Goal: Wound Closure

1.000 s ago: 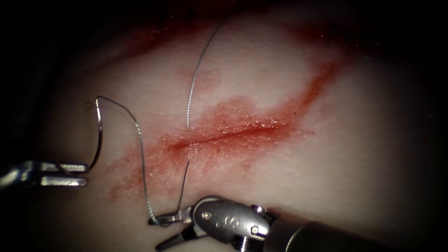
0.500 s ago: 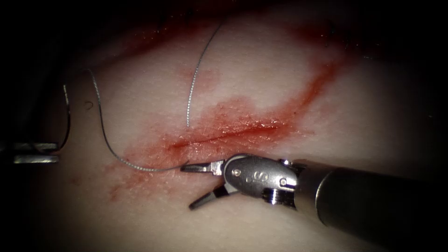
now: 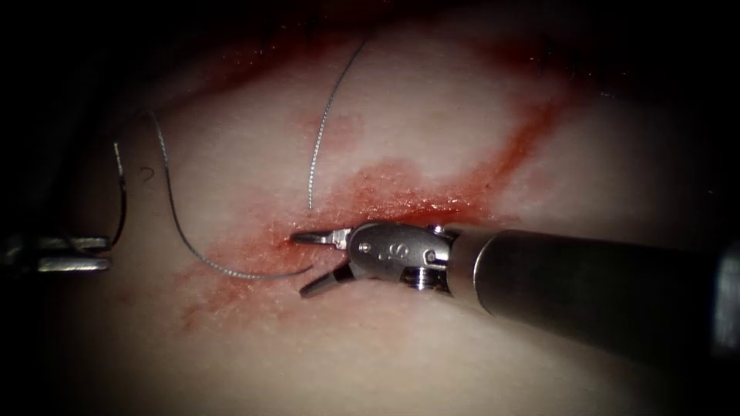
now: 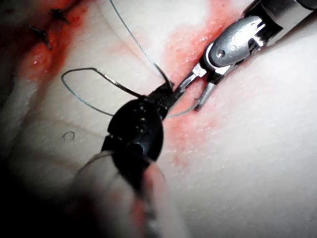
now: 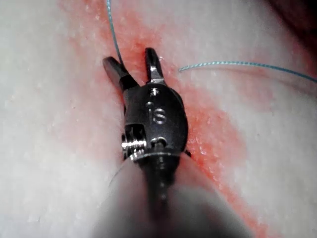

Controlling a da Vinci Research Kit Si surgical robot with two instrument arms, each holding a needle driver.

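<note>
The cut (image 3: 432, 212) runs across the tissue (image 3: 432, 115) in a smear of red fluid. Far to the cut's left, my left tool (image 3: 104, 254) is shut on the curved needle (image 3: 122, 200) near its lower end, and the needle stands clear of the tissue. Thread (image 3: 181, 231) sweeps from the needle side down and across to the cut's left end. My right tool (image 3: 302, 264) rests at that end with jaws open, holding nothing; the thread's end lies between them. The left wrist view shows the left tool (image 4: 167, 93) gripping the needle (image 4: 161, 75). In the right wrist view the right tool (image 5: 130, 57) stands spread.
A second length of thread (image 3: 324, 123) comes down from the far side of the tissue and ends just above the cut. The right shaft (image 3: 586, 285) crosses the tissue's right half. Dark stitch ends (image 4: 43, 33) sit in a red patch beyond the left tool.
The left tool carried the needle further left, drawing the thread flatter. The right tool moved from below the cut up to its left end, jaws still spread.
</note>
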